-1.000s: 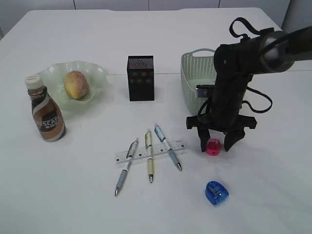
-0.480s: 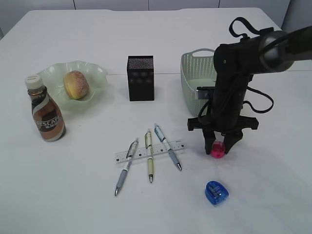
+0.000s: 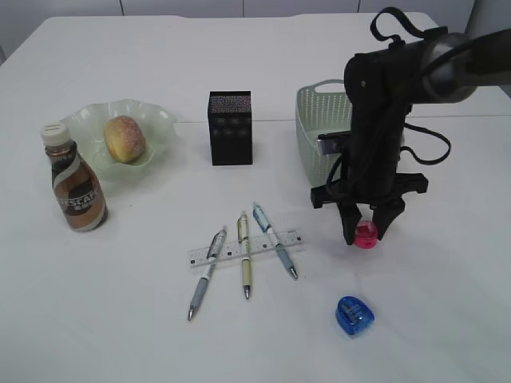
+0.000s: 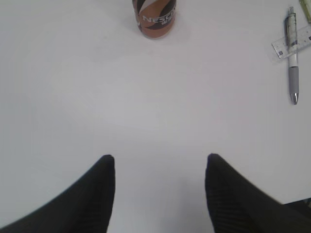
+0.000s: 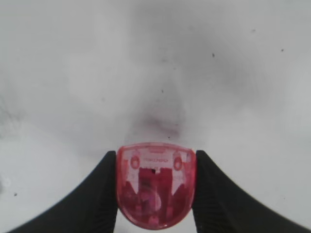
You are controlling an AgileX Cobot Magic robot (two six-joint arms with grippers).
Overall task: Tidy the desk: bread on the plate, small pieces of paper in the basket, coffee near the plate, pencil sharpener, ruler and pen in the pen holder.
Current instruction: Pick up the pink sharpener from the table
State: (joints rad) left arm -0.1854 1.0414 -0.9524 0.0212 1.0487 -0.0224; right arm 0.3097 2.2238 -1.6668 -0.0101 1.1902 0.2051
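My right gripper [image 3: 366, 234] is shut on a pink pencil sharpener [image 3: 366, 235] and holds it just above the table; the right wrist view shows the sharpener [image 5: 155, 183] clamped between both fingers. A blue pencil sharpener [image 3: 354, 314] lies on the table in front of it. A clear ruler [image 3: 246, 248] lies under three pens [image 3: 245, 254]. The black pen holder [image 3: 230, 128] stands at the back centre. The bread [image 3: 124, 138] lies on the green plate [image 3: 164, 121], with the coffee bottle [image 3: 75, 187] beside it. My left gripper [image 4: 159, 160] is open over bare table and does not show in the exterior view.
A pale green basket [image 3: 313, 124] stands behind my right arm. The left wrist view shows the coffee bottle's base [image 4: 154, 17] at the top and a pen [image 4: 293, 58] with the ruler's end [image 4: 291, 43] at the right.
My right gripper has closed on the pink sharpener and lifted it slightly, shifting a little to the right.
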